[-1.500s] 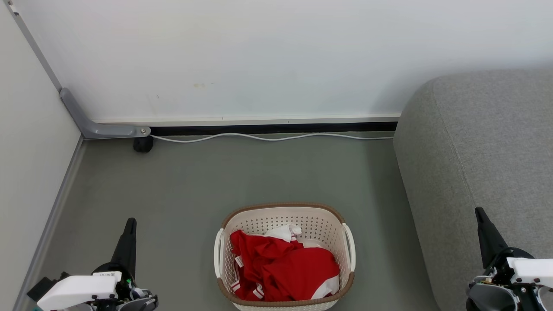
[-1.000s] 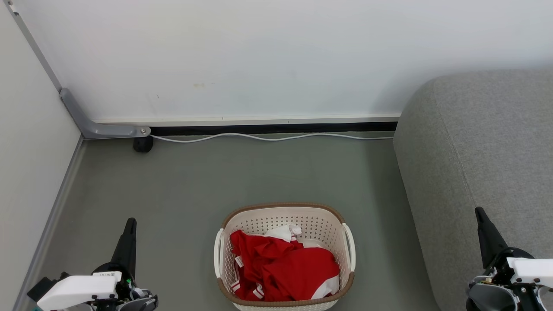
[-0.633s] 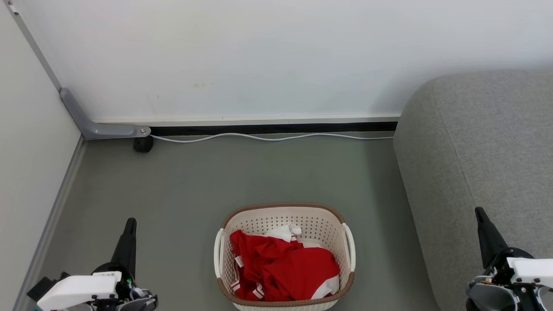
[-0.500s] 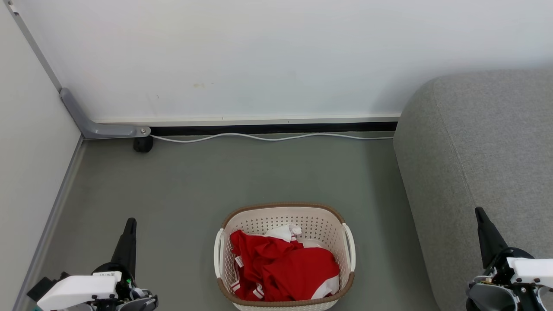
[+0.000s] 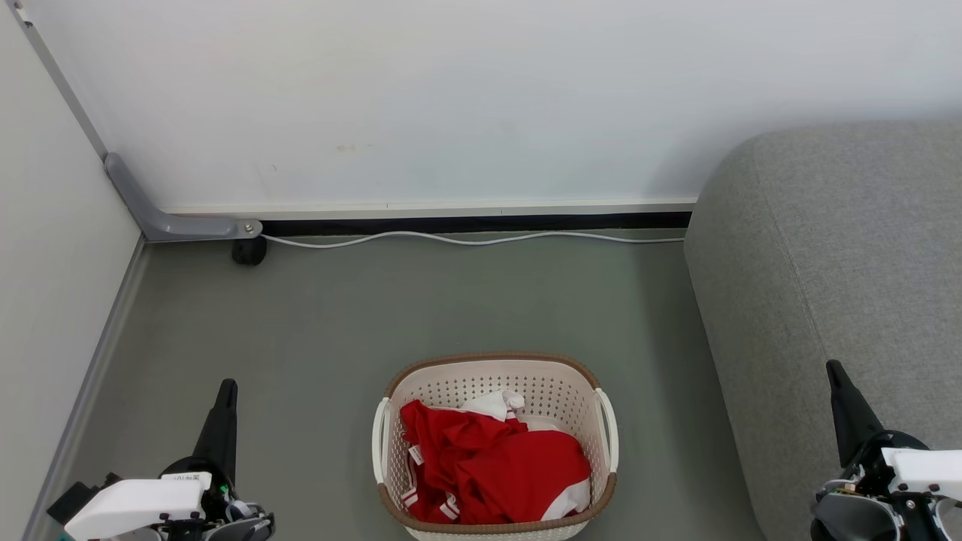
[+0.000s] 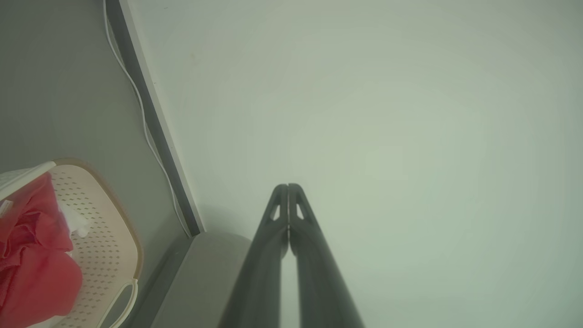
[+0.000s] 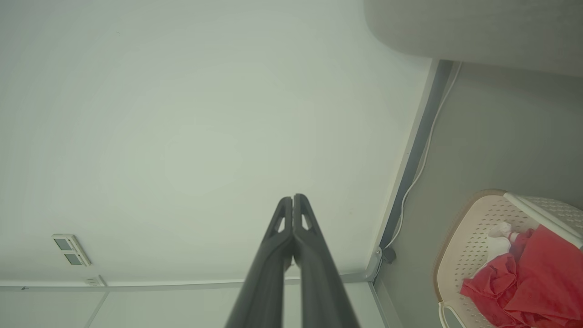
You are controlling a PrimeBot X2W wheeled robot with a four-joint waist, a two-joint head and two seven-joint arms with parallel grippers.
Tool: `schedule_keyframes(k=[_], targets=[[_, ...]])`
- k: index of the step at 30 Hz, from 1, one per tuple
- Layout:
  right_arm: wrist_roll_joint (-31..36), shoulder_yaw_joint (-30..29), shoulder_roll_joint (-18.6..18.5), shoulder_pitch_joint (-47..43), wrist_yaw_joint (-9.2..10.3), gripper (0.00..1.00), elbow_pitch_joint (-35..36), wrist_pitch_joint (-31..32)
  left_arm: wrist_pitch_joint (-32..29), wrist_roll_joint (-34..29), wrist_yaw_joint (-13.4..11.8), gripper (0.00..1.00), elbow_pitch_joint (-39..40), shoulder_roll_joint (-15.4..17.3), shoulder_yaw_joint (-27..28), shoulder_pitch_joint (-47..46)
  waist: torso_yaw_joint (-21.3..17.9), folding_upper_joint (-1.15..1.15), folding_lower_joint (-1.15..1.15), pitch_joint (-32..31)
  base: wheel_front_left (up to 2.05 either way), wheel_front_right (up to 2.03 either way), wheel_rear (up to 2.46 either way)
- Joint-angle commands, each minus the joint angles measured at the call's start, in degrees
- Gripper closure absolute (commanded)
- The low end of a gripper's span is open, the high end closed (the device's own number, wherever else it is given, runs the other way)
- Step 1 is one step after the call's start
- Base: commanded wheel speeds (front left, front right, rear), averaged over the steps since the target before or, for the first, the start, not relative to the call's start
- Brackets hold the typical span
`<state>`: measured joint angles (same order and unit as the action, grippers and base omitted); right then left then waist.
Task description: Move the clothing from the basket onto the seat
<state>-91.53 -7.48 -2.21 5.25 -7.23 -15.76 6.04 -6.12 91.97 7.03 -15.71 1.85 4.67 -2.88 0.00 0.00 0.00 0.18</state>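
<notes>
Red clothing (image 5: 492, 469) with white trim lies crumpled in the cream basket (image 5: 492, 364) on the floor, low in the middle of the head view. The grey seat (image 5: 842, 263) rises at the right. My left gripper (image 5: 227, 385) stands shut at the lower left, well to the left of the basket. My right gripper (image 5: 833, 366) is shut at the lower right, in front of the seat's side. The left wrist view shows the left gripper (image 6: 288, 186) with its fingers pressed together, and the basket (image 6: 120, 237) with clothing (image 6: 32, 269) at its left edge. In the right wrist view the right gripper (image 7: 292, 197) is shut, with basket (image 7: 460, 237) and clothing (image 7: 533, 282) at lower right.
A white wall runs across the back, with a white cable (image 5: 466, 238) along its base. A grey bracket with a black caster (image 5: 248, 250) sits in the left corner, beside a pale side panel (image 5: 52, 300). Grey floor (image 5: 451, 300) lies between wall, basket and seat.
</notes>
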Motion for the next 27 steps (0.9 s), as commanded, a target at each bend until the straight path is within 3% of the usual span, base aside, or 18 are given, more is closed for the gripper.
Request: schedule_keyframes(k=[1,7,8,18,27], targets=[[-0.7,1.0,-0.7,0.9,-0.25,1.0,1.7,0.4,-0.3,0.2,0.5,1.0,1.7,1.0,1.8,-3.3,0.0,0.0,0.0,0.0,0.0,0.0,0.0],[-0.7,1.0,-0.7,0.9,-0.25,1.0,1.7,0.4,-0.3,0.2,0.5,1.0,1.7,1.0,1.8,-3.3,0.0,0.0,0.0,0.0,0.0,0.0,0.0],[0.0,0.0,0.0,0.0,0.0,0.0,-0.1,0.0,0.0,0.0,0.0,0.0,-0.1,0.0,0.0,0.0,0.0,0.0,0.0,0.0,0.0,0.0,0.0],[0.6,1.1,0.4,-0.1,0.01,0.0,-1.7,-0.6,1.0,-0.2,0.0,0.0,-2.0,-0.7,-0.5,0.4,0.0,0.0,0.13,-0.1,0.0,0.0,0.0],[1.7,3.1,-0.5,1.0,-0.01,0.0,-1.6,-2.3,2.5,-1.1,0.0,0.0,-2.0,-0.3,-1.5,-0.5,0.0,0.0,0.0,0.1,0.0,0.0,0.0]])
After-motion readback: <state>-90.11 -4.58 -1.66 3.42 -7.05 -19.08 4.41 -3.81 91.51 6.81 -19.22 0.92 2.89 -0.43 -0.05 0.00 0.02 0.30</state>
